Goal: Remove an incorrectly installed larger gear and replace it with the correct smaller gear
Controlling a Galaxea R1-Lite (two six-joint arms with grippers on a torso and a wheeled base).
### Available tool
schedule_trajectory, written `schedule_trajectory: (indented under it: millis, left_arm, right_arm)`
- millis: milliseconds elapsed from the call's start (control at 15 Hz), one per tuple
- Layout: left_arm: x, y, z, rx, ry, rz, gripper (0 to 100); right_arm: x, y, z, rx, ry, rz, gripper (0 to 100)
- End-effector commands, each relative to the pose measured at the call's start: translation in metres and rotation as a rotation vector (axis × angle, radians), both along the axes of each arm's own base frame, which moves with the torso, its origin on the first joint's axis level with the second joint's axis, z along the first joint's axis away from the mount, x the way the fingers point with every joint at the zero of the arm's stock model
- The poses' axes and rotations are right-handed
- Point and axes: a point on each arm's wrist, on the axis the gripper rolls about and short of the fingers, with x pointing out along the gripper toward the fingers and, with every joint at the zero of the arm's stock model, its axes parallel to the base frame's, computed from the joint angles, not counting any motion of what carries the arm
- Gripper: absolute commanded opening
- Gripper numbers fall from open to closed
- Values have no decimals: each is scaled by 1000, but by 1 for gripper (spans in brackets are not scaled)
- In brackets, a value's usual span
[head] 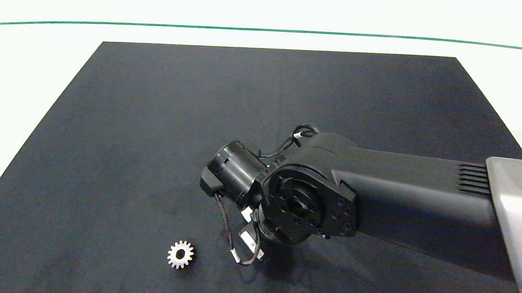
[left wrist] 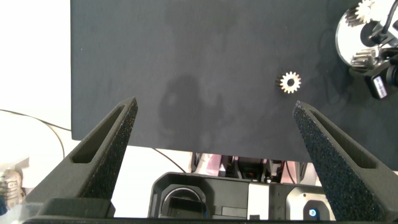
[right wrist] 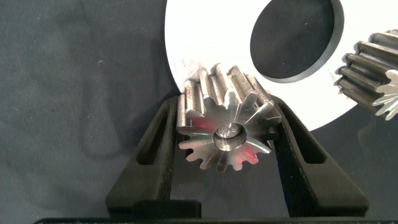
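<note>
A black mat (head: 199,115) lies on the white table (head: 31,51). The right arm (head: 398,200) comes in from the right and bends down over the middle of the mat, a bit toward the near side. From above, the arm hides its own tool.

The wrist camera shows the right tool (right wrist: 227,143) well. Its two fingers (right wrist: 158,149) press on both sides of the big gear (right wrist: 227,124) and pinch it tight. This gear is silver, with long pointed teeth that spread out like a star. A small round pin shows in its middle hole. The big gear sits on the edge of a white round plate (right wrist: 205,37). The plate has a big round hole (right wrist: 296,38) in it, and the dark mat shows through. Another gear (right wrist: 370,71) with short blunt teeth sits at the side of the plate, close to the big gear but not touching it.

The small gear (head: 180,254) lies flat on the mat by itself. It is near the front edge, to the left of the right arm, and nothing holds it.

The left tool (left wrist: 214,124) hangs over the left side of the mat. Its two fingers are spread wide apart and hold nothing. In its view the small gear (left wrist: 289,81) lies past the fingers, and the plate (left wrist: 348,37) with the right tool sits farther off.
</note>
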Motion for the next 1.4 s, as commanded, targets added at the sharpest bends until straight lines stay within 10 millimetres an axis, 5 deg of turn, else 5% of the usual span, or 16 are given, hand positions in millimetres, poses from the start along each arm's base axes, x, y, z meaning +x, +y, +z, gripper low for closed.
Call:
schedule_trajectory:
  millis: [67, 1400]
  left_arm:
    - [-1, 0, -1, 0, 6, 1, 100]
    - [0, 0, -1, 0, 7, 1, 100]
  right_arm:
    - [-19, -28, 73, 137, -80, 3, 0]
    - [-24, -32, 84, 162, -96, 1, 0]
